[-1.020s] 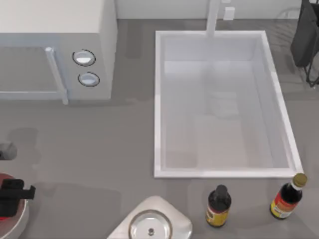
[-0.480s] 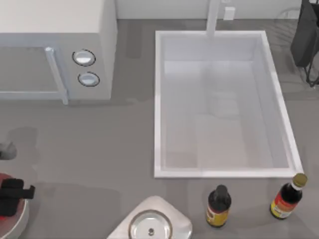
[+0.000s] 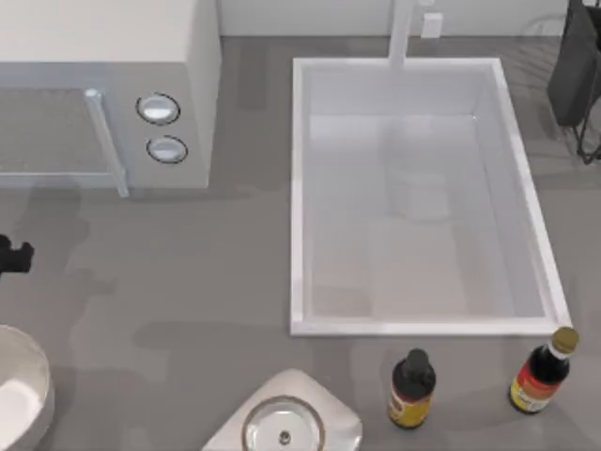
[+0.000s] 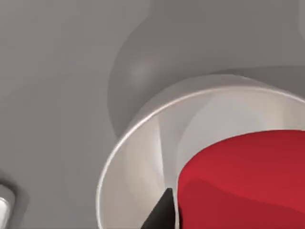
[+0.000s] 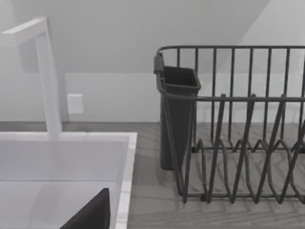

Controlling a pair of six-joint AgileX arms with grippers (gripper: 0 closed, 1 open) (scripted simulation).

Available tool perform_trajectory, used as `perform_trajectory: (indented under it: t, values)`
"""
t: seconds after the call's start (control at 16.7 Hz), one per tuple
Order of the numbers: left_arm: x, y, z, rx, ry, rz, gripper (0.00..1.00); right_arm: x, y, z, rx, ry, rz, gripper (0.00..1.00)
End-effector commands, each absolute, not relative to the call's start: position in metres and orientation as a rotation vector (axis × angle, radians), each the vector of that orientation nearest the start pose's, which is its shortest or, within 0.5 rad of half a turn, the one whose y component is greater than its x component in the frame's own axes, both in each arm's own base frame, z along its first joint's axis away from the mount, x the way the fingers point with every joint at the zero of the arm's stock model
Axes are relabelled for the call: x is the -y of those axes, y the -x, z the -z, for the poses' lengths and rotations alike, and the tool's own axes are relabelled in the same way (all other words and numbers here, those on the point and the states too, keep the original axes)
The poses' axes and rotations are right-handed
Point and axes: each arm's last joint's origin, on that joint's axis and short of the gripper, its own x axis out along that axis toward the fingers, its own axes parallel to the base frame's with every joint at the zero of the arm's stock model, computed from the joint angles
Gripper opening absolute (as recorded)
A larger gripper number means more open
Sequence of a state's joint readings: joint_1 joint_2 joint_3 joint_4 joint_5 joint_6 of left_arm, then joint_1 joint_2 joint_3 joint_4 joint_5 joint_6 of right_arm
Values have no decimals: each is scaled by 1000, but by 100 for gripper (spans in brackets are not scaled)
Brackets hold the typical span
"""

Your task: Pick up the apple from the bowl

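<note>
- Nearest my left wrist camera is the apple [image 4: 243, 181], a small, round, plain bright red fruit. One dark fingertip [image 4: 159, 215] lies against its side.
- I judge that my left gripper [image 3: 11, 256] is closed around the apple and holding it. Its second finger is out of sight, so this is a reading and not something I see directly.
- Just past the apple is the bowl [image 4: 143, 119], wide, round and white with a thick smooth rim. It sits below the fruit on the grey countertop [image 4: 57, 71].
- From above, the bowl is at the table's near left corner and its pale inside looks bare. My left gripper is at the left edge, a little beyond the bowl, not over it.
- My judgement is that the pick is essentially done, with the apple out of the bowl and carried in my left gripper. What is left is to hold it securely.
- Farther right along the near edge are a round steel-lidded thing on a white angular base [image 3: 285, 427] and two dark sauce bottles [image 3: 411, 389], none of them touched.
- Beyond those are the white rectangular sink [image 3: 299, 188] and the pale microwave [image 3: 178, 56].
- My right gripper [image 5: 90, 214] is parked by the sink, facing the dark wire dish rack [image 5: 238, 119]. I cannot tell its state.
</note>
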State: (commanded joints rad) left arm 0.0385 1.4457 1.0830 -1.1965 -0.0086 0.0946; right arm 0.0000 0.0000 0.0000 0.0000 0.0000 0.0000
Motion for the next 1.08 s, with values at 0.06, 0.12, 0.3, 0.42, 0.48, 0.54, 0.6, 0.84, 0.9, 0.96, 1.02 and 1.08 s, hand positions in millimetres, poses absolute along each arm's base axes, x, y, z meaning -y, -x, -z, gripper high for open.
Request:
perform_trajectory:
  t: [0.06,0.12,0.3,0.42,0.48,0.54,0.6,0.84,0.9,0.96,1.02,1.08]
  values:
    - [-11,-245,-253,-1563,-53,38,0,1,-106,-160,0,0,0,100]
    - [-11,-243,-274,-1565,-53,38,0,1,-106,-160,0,0,0,100]
    - [-11,-230,-330,-1556,-53,37,0,1,-106,-160,0,0,0,100]
    - [-10,-218,-357,-1542,-53,36,0,1,-106,-160,0,0,0,100]
    - [-10,-213,-366,-1535,-53,36,0,1,-106,-160,0,0,0,100]
    - [-10,-209,-373,-1530,-53,35,0,1,-106,-160,0,0,0,100]
    - [-10,-207,-376,-1527,-53,35,0,1,-106,-160,0,0,0,100]
    - [-11,-207,-376,-1530,-52,33,0,1,-106,-160,0,0,0,100]
    - [-10,-208,-376,-1530,-51,33,0,1,-106,-160,0,0,0,100]
    - [-9,-211,-376,-1529,-51,32,0,1,-106,-160,0,0,0,100]
    - [-7,-217,-377,-1528,-49,31,0,1,-106,-160,0,0,0,100]
    - [-3,-226,-378,-1527,-46,30,0,1,-106,-160,0,0,0,100]
